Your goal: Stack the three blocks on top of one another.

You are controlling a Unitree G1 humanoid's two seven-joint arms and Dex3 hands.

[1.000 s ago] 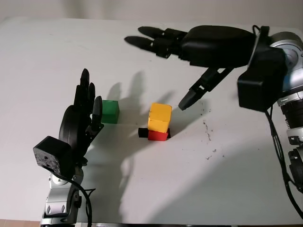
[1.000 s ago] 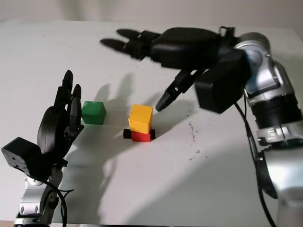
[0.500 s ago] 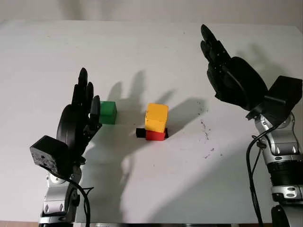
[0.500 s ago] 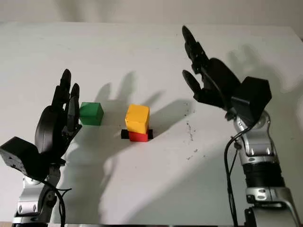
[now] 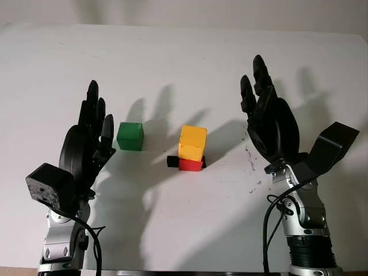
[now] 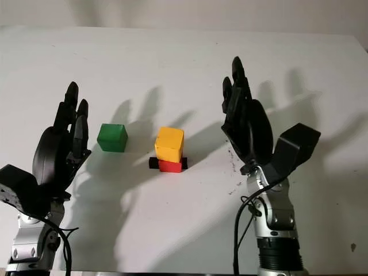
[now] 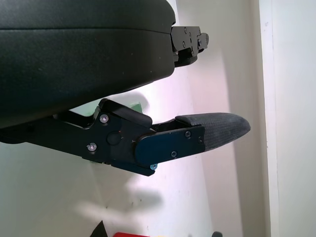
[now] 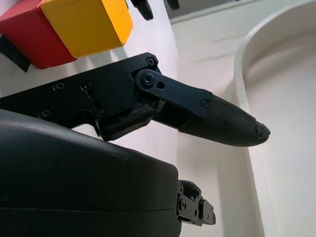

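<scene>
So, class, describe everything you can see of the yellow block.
The yellow block is a plain, matte cube with softly rounded edges. It sits on top of the red block, slightly tilted and overhanging it. Neither hand touches it: the open left hand and open right hand stand apart on either side.

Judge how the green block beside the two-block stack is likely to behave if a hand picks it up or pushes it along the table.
The green block looks like a rigid cube with flat faces, so it should probably slide rather than roll. Squat and resting flat on the table, it seems unlikely to tip. It is small beside the open left hand, so it is probably light.
</scene>
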